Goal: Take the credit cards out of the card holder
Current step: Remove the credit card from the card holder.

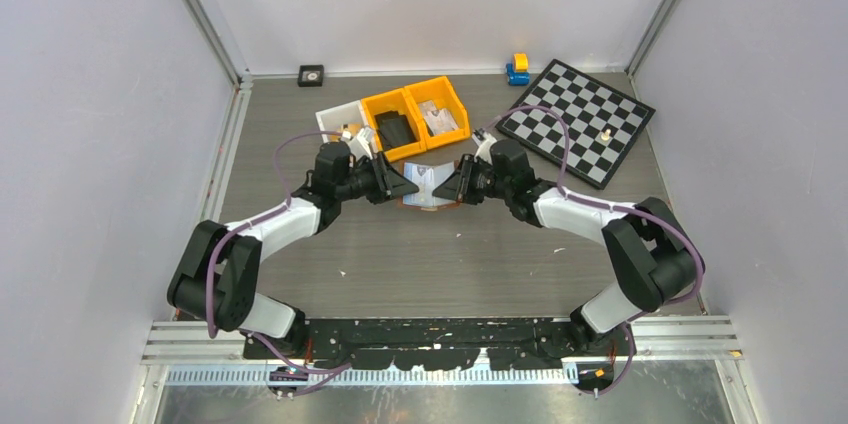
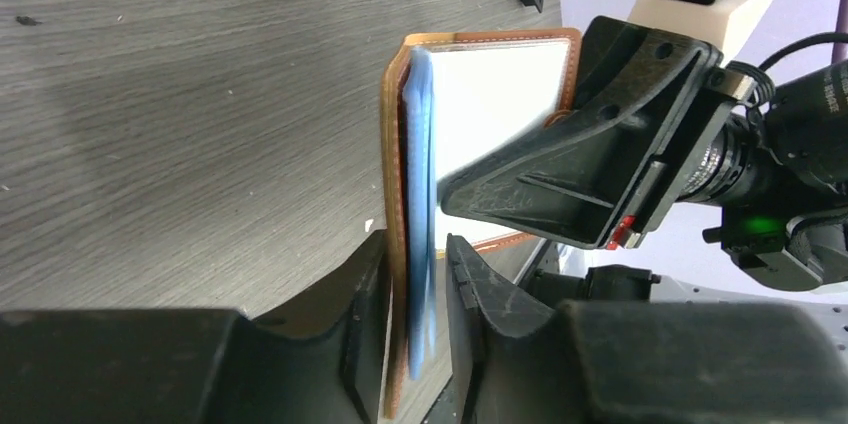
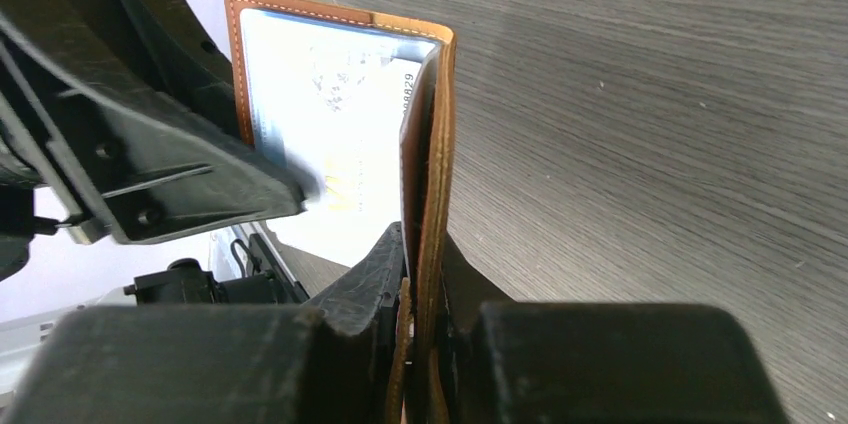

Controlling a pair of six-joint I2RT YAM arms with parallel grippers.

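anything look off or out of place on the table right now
Nothing is spilled or damaged. The chessboard at the back right lies at a skewed angle, with one lone piece on it. The card holder stands open in the middle, with the credit cards inside.

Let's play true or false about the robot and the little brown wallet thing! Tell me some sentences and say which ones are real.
1. The card holder is folded open. True.
2. The right jaws pinch one of its flaps. True.
3. The chessboard lies on the robot's left. False: it lies on the right, towards the far wall.
4. Every card is already out of the card holder. False: a pale blue card sits inside one flap, between the left jaws.
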